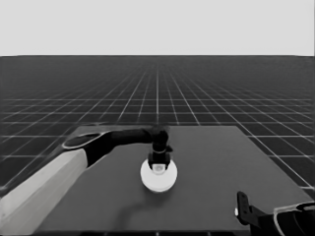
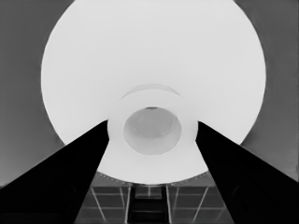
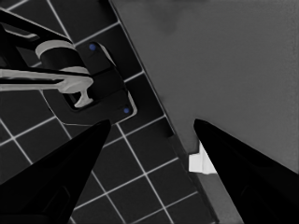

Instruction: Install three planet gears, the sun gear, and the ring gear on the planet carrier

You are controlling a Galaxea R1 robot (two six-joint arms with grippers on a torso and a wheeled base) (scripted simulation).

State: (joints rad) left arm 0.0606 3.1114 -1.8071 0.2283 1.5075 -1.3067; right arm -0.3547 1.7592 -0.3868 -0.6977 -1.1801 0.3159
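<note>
While left pincer (image 1: 158,166) grips its collar, larger round part (image 1: 158,178) flat, white, centre-holed

The head camera looks down across the table (image 1: 211,187) toward the far horizon. The left wrist camera sits very close above the white disc (image 2: 154,70) at mid-table, which the head view shares (image 1: 158,178). The right wrist camera faces the table's near right corner (image 3: 224,70) and the grid floor.
</note>
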